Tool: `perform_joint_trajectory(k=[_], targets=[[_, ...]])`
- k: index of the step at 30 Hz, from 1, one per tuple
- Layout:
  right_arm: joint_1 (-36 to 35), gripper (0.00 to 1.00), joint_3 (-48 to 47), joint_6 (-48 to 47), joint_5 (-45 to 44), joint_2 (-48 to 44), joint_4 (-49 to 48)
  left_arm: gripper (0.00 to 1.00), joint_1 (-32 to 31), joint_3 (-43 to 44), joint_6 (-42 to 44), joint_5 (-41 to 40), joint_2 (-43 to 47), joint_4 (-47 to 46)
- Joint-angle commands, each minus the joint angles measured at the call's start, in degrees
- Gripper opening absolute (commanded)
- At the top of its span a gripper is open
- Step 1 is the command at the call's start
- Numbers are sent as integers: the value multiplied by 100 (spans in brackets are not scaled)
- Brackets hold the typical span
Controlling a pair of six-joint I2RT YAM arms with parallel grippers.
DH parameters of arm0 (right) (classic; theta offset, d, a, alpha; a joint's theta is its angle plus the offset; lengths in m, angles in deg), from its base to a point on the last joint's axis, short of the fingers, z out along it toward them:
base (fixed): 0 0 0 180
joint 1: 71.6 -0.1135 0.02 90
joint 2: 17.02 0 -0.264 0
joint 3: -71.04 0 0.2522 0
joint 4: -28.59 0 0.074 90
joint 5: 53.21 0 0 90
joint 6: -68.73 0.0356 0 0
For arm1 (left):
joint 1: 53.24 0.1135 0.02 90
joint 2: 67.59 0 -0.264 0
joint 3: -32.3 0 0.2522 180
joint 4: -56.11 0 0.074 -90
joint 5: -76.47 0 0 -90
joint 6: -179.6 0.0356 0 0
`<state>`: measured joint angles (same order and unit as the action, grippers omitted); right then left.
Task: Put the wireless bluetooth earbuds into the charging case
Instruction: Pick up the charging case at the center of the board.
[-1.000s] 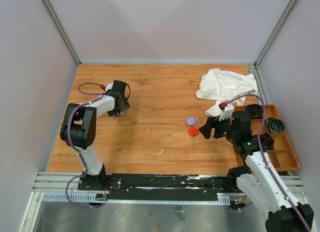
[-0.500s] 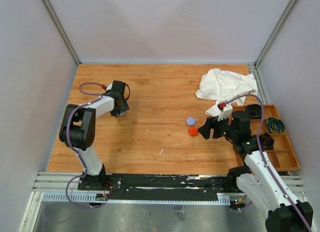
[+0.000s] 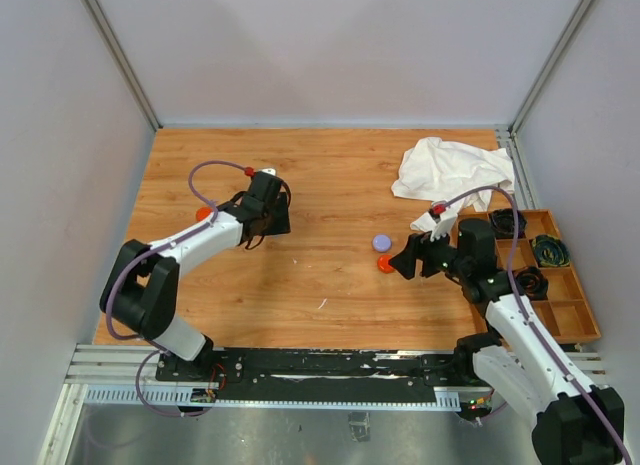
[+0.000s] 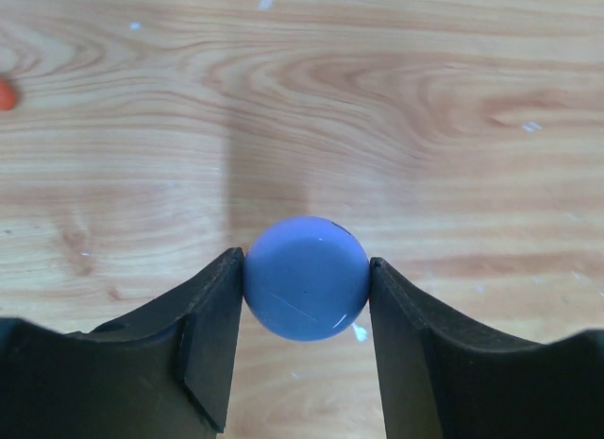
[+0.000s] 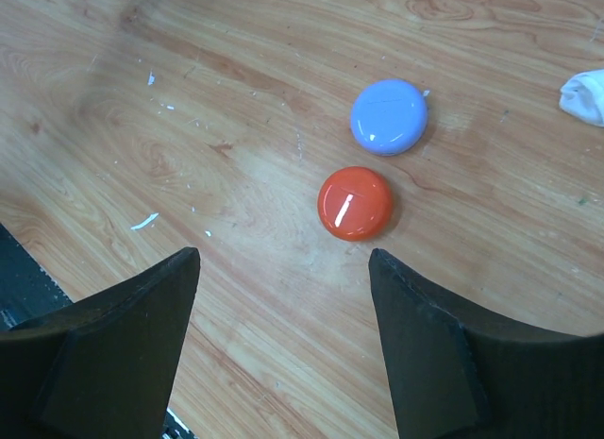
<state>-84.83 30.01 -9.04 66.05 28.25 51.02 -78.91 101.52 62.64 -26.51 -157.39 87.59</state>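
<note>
Our left gripper (image 4: pixel 307 260) is pinched narrow on a round, glossy lavender piece (image 4: pixel 307 286), with both fingers pressed against its sides, and that piece is lifted off the wooden table. A small orange-red piece (image 3: pixel 203 213) lies on the boards just beside the left forearm, which partly hides it from above. The left wrist view catches it only as a sliver at the left edge. We take these two for round discs, though neither view is sharp enough to be sure.

Well apart from them, right of the table's middle, a lavender disc (image 5: pixel 389 116) and an orange-red disc (image 5: pixel 355 203) lie near each other without touching. The lavender one is farther from the arm bases. Both are domed and glossy, and we can read nothing on them.

Our right gripper (image 3: pixel 403 261) hangs spread wide just to the right of the discs, holding nothing. In its wrist view the orange-red disc sits ahead of the gap between the fingers.

A crumpled white cloth (image 3: pixel 450 170) lies toward the far right corner, its near fold just behind the right gripper. A wooden tray (image 3: pixel 575 320) with compartments runs along the right edge, and dark coiled cables (image 3: pixel 508 222) fill several of them.
</note>
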Motion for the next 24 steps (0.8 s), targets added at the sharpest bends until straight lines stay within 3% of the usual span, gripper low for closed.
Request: perform_joint_trajectory(k=[1, 11, 24], targets=[[-107, 74, -158, 115, 381, 169, -256, 42, -514, -210, 632, -37, 598, -366], [-166, 74, -567, 218, 1115, 587, -349, 41, -1990, -460, 2156, -203, 1459, -1180], [-390, 72, -1467, 248, 1970, 1202, -6, 51, -2829, -1020, 4405, 271, 2155, -2524]])
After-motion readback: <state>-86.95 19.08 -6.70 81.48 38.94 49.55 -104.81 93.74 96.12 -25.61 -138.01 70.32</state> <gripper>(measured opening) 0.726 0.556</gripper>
